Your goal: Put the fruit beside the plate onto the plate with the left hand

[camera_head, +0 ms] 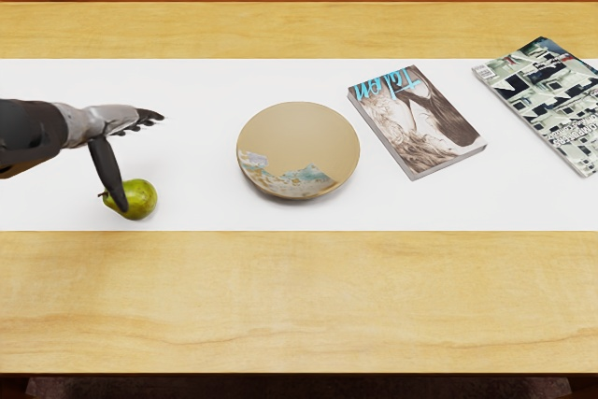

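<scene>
Wooden table [299, 306] with white runner [206, 81] | left hand [112, 128] at left edge, fingers [145, 119] spread, holding nothing, thumb down across pear [140, 198] | plate [322, 133] at centre, apart

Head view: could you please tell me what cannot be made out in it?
- Pear: left part hidden behind a finger of the left hand; contact unclear.
- Far-right magazine: cut off by the right edge; its small print is too small to read.
- Right hand: outside the head view.

green pear [140, 198], tan plate [298, 151], white runner [280, 81]
</scene>
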`<state>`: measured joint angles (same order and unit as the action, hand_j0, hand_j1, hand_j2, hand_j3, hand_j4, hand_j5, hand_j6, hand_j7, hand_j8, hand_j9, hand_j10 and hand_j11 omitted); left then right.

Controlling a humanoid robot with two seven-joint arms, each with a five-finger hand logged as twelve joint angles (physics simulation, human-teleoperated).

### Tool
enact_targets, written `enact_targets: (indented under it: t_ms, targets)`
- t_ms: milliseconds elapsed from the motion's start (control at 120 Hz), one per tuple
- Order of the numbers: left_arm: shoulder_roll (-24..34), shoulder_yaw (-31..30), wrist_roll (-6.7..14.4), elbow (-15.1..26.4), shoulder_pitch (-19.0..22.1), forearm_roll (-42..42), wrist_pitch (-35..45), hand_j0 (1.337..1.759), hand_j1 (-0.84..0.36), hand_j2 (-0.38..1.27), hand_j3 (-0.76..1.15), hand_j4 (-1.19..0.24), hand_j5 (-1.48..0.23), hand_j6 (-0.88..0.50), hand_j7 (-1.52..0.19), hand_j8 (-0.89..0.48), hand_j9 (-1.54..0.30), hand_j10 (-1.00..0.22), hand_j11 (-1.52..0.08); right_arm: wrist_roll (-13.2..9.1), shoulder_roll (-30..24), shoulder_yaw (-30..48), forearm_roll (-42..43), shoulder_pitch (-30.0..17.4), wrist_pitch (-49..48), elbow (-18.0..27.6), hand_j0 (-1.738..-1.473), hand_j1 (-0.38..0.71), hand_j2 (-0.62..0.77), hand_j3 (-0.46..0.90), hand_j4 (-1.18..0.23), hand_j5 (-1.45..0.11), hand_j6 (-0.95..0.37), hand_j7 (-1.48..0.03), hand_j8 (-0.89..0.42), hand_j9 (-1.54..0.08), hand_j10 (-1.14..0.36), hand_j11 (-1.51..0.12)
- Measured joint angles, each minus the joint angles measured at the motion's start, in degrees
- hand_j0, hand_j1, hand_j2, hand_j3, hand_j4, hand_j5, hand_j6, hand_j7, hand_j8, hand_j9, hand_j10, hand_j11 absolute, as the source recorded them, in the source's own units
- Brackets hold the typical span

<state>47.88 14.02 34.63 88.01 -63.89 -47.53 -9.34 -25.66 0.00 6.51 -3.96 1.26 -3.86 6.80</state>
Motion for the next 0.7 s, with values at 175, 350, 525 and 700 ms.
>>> enact_targets:
  t_ms: [175,350,525,700]
  targets:
    - [3.74,-3.35,0.30,7.66,1.25,-2.35,7.93,1.658,0.31,0.01,0.00,-0.04,-0.04,-0.04,-0.04,-0.04,-0.04,-0.04,-0.04,0.00,0.00,0.01,0.00,0.57,-0.01,0.01,-1.658,-0.35,0.00,0.00,0.00,0.00,0.00,0.00,0.00,0.00,0.00,0.00]
    - [1.87,-6.57,0.36,10.20,3.63,-7.51,14.39,1.658,0.31,0.01,0.00,-0.04,-0.05,-0.04,-0.05,-0.04,-0.05,-0.04,-0.05,0.00,0.00,0.00,0.00,0.92,-0.01,0.01,-1.658,-0.35,0.00,0.00,0.00,0.00,0.00,0.00,0.00,0.00,0.00,0.00]
    - [-3.30,-7.29,0.37,7.74,6.00,-11.96,18.78,1.658,0.30,0.01,0.00,-0.05,-0.06,-0.05,-0.06,-0.05,-0.06,-0.05,-0.06,0.00,0.00,0.00,0.00,1.00,-0.01,0.03,-1.658,-0.35,0.00,0.00,0.00,0.00,0.00,0.00,0.00,0.00,0.00,0.00]
    - [-3.45,-7.45,0.37,5.62,6.85,-14.49,21.03,1.658,0.29,0.01,0.00,-0.06,-0.07,-0.06,-0.07,-0.06,-0.07,-0.06,-0.07,0.00,0.00,0.00,0.00,1.02,-0.01,0.03,-1.658,-0.35,0.00,0.00,0.00,0.00,0.00,0.00,0.00,0.00,0.00,0.00]
